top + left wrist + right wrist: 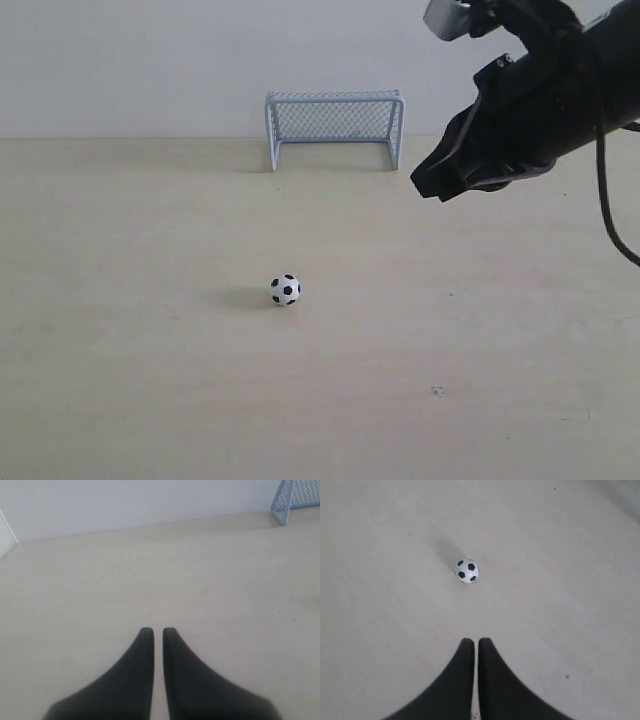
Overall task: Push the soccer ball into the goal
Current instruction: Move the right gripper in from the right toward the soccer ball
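**Approach step: ball not yet touched**

The soccer ball point(285, 290) sits on the pale table point(120, 380), well out in front of the goal point(334, 128) and in line with the left part of its mouth. The right gripper point(425, 185) hangs in the air off the goal's right post, fingers pressed together and holding nothing, well apart from the ball. The left gripper point(154, 630) is also closed to a thin slit and empty.

Likely next move: lower the right claw to the ball's side away from the goal, then push straight toward the goal.

Open tabletop point(150, 380) runs unbroken from the soccer ball point(285, 290) to the goal point(334, 120) mouth. Wide room surrounds the ball; the right gripper point(420, 186) hangs well apart.
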